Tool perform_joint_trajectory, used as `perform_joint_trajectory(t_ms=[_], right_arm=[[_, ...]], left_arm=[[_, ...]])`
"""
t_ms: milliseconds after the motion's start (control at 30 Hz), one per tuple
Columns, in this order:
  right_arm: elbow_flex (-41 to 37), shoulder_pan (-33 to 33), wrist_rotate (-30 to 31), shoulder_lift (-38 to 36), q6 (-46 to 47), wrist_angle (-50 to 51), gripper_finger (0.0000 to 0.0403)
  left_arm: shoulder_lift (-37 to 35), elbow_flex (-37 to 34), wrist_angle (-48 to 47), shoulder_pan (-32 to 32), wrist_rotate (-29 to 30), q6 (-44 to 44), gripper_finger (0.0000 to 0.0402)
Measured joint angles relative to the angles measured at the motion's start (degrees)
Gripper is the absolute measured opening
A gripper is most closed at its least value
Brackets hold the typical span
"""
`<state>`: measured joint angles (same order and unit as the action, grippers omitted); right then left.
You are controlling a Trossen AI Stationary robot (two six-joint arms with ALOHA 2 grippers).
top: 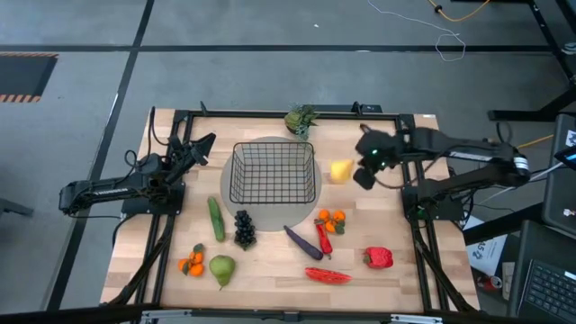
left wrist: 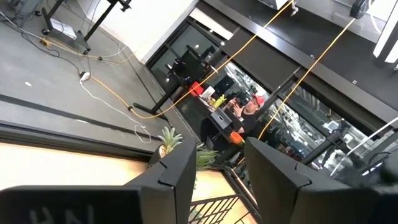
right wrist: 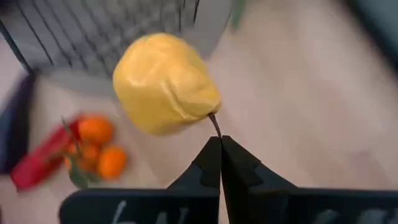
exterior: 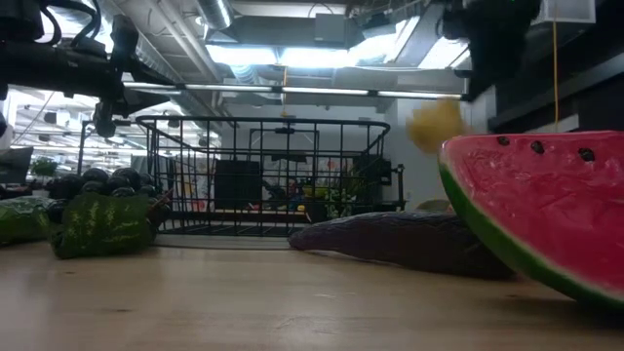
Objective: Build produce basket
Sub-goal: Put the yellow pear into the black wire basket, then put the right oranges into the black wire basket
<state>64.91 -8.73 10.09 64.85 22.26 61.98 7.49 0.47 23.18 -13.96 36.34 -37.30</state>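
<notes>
Yellow toy pear (right wrist: 165, 84) hangs by its thin stem from the right gripper (right wrist: 219, 146), whose dark fingers are pinched together on that stem, just beside the square black wire-mesh basket (top: 273, 174) on its flat grey round mat (top: 306, 213). The basket appears empty; the rest of the produce lies on the wooden table (top: 396, 225) nearer the front, among it a green cucumber (top: 216, 219), dark grapes (top: 244, 228), purple eggplant (top: 301, 241) and an orange cluster (top: 331, 217). The left gripper (top: 200, 148) waits at the table's left edge, fingers partly apart around nothing. With so slight a hold, the carry likely wants a slow, level pass over the rim, releasing low inside.
</notes>
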Motion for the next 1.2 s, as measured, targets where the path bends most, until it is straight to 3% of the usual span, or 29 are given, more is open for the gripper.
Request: perform_joint_trajectory(t_ms=[133,267,667,833,1033,1200], right_arm=[[5.88,-0.02,2.99,-0.73,-2.45,-6.67,0.0000],[9.32,0.28,1.83,0.22,-8.07,-18.87,0.0000],[9.98,2.23,-3.34,12.52,-12.32,-41.95,0.0009],[9.98,2.23,-9.72,16.53,-16.11,-50.99,0.0053],[9.99,2.11,-10.19,17.04,-15.99,-51.94,0.0125],[9.98,2.17,-10.40,14.92,-13.22,-50.38,0.0159]], left_arm=[[-0.02,-0.01,0.00,-0.02,0.00,-0.01,0.0133],[-0.02,-0.02,0.00,-0.01,0.00,-0.07,0.0133],[-0.02,0.00,0.01,0.00,0.00,-0.07,0.0133],[-0.02,-0.02,0.02,-0.02,0.00,-0.08,0.0133],[-0.01,0.00,0.02,-0.01,0.00,-0.10,0.0133],[-0.01,-0.01,0.04,-0.02,0.00,-0.11,0.0133]])
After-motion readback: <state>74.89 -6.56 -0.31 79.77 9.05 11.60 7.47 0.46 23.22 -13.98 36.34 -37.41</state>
